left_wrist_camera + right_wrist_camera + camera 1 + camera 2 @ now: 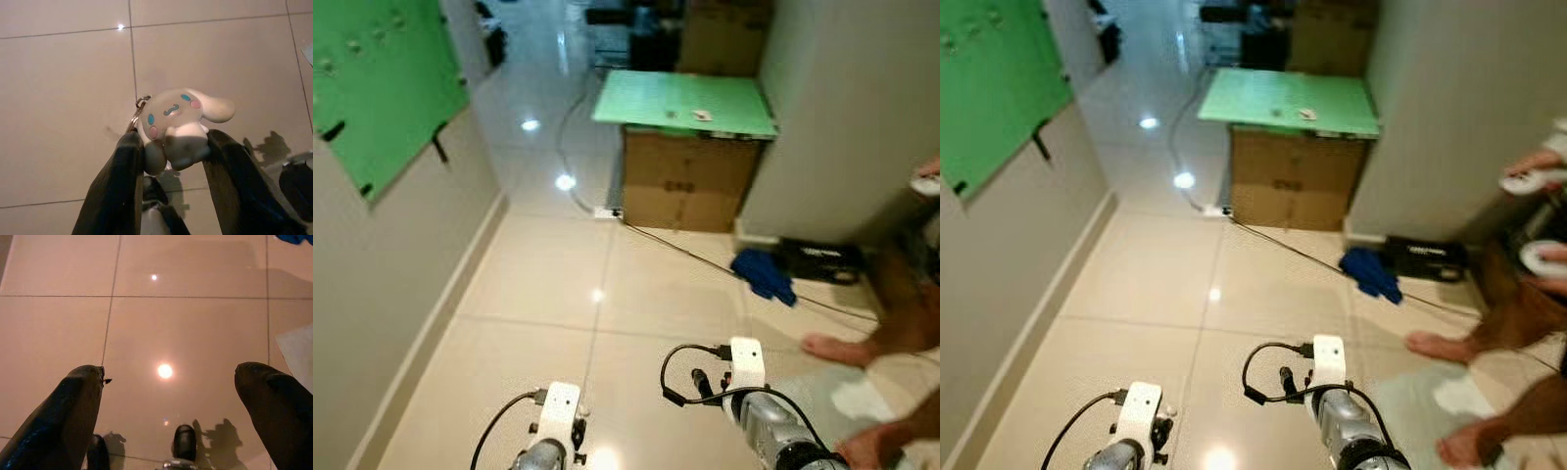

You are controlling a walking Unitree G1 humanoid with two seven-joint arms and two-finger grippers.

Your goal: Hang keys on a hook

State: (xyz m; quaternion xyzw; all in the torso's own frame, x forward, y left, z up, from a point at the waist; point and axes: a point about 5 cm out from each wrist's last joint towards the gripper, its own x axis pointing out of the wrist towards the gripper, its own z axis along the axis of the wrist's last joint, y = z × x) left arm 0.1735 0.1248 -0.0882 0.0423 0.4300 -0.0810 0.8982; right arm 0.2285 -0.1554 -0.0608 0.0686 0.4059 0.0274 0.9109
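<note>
Gripping a white cartoon-dog keychain (178, 129) between its two black fingers, the left gripper (171, 147) hangs low over the beige tiled floor (538, 294); a metal key ring (139, 105) protrudes beside the figure. The right gripper (168, 382) is spread wide and empty above the tiles. A green pegboard (372, 88) is mounted on the left wall. A person's bare feet (1449, 348) stand at right, near a blue cloth (764, 274).
</note>
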